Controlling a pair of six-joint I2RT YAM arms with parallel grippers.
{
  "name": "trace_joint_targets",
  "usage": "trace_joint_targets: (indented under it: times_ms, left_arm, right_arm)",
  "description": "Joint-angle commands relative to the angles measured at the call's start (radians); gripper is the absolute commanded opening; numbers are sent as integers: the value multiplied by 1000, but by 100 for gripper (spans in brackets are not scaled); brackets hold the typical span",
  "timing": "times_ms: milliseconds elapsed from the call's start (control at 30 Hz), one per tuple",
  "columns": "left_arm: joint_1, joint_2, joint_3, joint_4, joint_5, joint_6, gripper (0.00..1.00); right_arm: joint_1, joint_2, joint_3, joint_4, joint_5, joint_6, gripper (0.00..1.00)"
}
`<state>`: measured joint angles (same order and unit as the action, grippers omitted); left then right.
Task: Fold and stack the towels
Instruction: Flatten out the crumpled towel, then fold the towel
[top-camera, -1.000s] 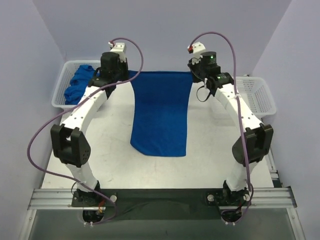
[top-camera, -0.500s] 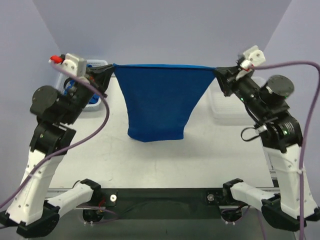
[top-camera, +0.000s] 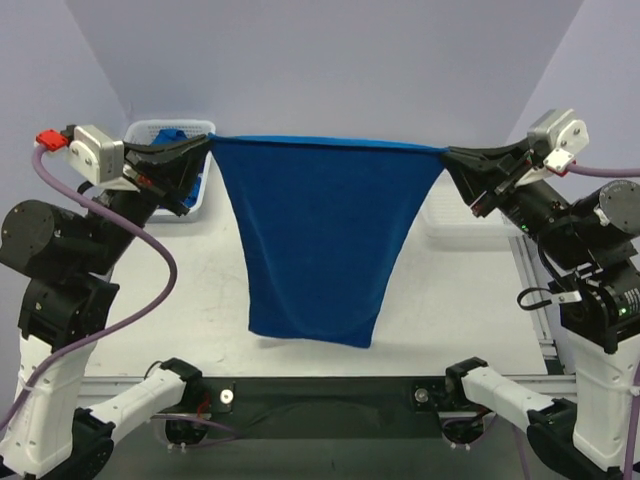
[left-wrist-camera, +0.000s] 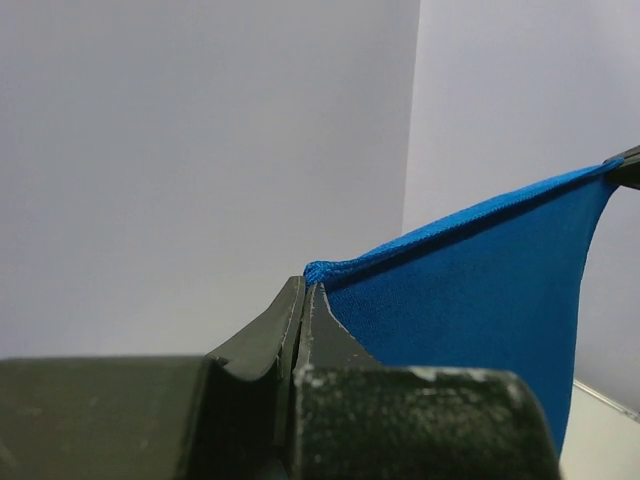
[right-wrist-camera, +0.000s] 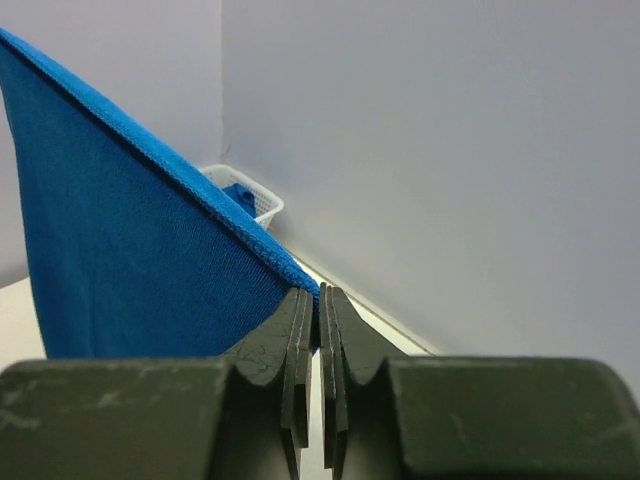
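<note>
A blue towel hangs in the air, stretched taut between my two grippers, its lower edge just above the table. My left gripper is shut on the towel's top left corner; in the left wrist view the corner pokes out at the shut fingertips and the cloth spreads to the right. My right gripper is shut on the top right corner; in the right wrist view the cloth runs off to the left.
A white basket with more blue cloth sits at the back left, behind my left gripper; it also shows in the right wrist view. Another white basket sits at the right. The white table lies below.
Both arms have lifted the towel off the table and pulled it toward the near side, stretching its top edge wide; it now hangs lower and closer than before.
</note>
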<state>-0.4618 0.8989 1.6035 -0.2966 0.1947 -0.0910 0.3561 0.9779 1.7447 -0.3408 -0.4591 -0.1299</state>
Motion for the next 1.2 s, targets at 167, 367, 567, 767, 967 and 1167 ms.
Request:
trace_joint_targets:
  times_ms: [167, 367, 567, 767, 967, 1167]
  left_arm:
    - [31, 192, 170, 31, -288, 24, 0]
    - [75, 345, -37, 86, -434, -44, 0]
    - [158, 609, -143, 255, -454, -91, 0]
    - [172, 882, 1, 275, -371, -99, 0]
    - [179, 925, 22, 317, -347, -104, 0]
    - [181, 911, -10, 321, -299, -104, 0]
  right_arm:
    - [-32, 185, 174, 46, 247, 27, 0]
    - [-51, 390, 135, 52, 355, 15, 0]
    - [-72, 665, 95, 156, 428, 21, 0]
    - [-82, 875, 144, 273, 510, -33, 0]
    - [-111, 920, 128, 307, 548, -62, 0]
    - [-120, 869, 24, 306, 494, -120, 0]
